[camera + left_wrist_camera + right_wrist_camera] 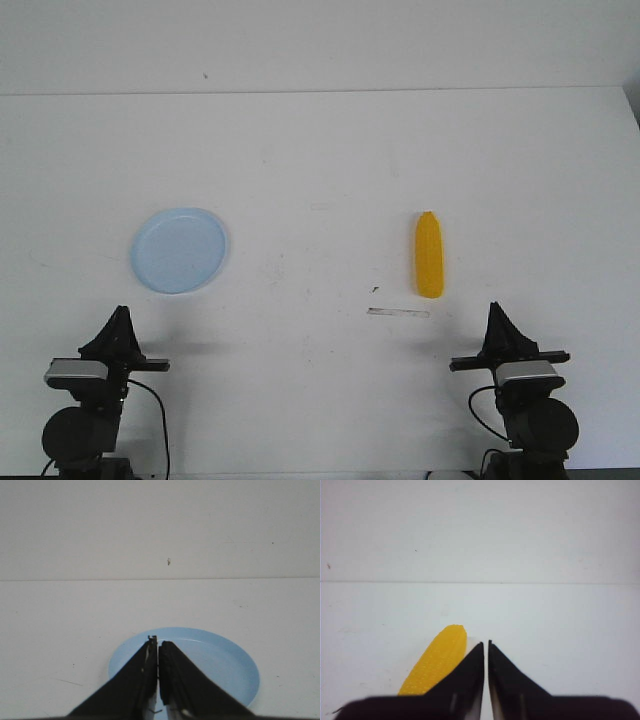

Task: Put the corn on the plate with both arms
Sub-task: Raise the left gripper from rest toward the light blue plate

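Nothing lifted yet; first step judged to be the reach for the corn. Lies flat on the white table, right of centre, long axis running away from the robot, tapered end far, blunt end near. Sits ahead of the right gripper and slightly toward the middle, apart from it. Plate rests on the left half, well apart from the corn, directly ahead of the left gripper. Both grippers parked raised at the near edge, fingers pressed together with only a hairline slit, clamped on nothing. To do the reach well: spread the right jaws first, shift inward to line up over the cob, come down across the short axis near mid-length so the grip straddles the widest part. Probably best to close gently, since a rounded body may roll or squirt out sideways. With both arms called for, likely a transfer or shared carry toward the left; left arm to be kept clear of the plate rim meanwhile. Corn: yellow-orange, finely pebbled kernel texture in the right wrist view, plastic-looking, slightly glossy. Plate: pale blue, round, shallow, low raised rim, smooth; looks light and probably easy to nudge. Table matte, with a faint dark scuff line just near of the cob.
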`<state>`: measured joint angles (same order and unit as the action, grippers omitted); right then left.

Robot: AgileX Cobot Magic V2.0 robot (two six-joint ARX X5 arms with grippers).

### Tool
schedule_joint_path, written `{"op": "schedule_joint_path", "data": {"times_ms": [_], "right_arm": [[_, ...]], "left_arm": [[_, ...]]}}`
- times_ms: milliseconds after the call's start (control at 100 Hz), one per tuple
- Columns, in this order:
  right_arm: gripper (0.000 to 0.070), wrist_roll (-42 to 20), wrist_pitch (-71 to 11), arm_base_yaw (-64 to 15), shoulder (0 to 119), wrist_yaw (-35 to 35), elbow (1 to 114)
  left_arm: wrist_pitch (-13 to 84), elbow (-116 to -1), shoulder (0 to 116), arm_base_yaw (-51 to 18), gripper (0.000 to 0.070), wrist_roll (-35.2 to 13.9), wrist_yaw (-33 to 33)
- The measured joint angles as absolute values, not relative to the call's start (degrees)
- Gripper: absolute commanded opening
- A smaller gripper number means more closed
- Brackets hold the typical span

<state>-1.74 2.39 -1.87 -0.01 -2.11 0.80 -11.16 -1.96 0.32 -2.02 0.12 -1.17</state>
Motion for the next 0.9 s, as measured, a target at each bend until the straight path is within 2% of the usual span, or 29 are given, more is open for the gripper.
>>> {"op": "schedule_joint_path", "data": {"times_ms": [320,510,610,900], "right_arm": [[0.0015,-1.7,2.4,-1.9,0.0,-2.1,0.8],[0.0015,-1.7,2.4,-1.9,0.0,-2.1,0.8],[0.0015,-1.7,2.4,-1.9,0.0,-2.1,0.8],[0.0015,-1.7,2.4,-1.9,0.0,-2.1,0.8]], "left_arm": [[-11.2,-2.0,0.3,-2.0,0.0001,-0.1,-1.2],[-12.7,-2.0,0.3,-2.0,0.0001,-5.2,-1.2],[-11.7,-2.2,0.3,-2.0,0.0001,-6.2,-1.2],[-9.6,-11.3,6.8,-2.0,0.0001,-6.6,-1.6]]}}
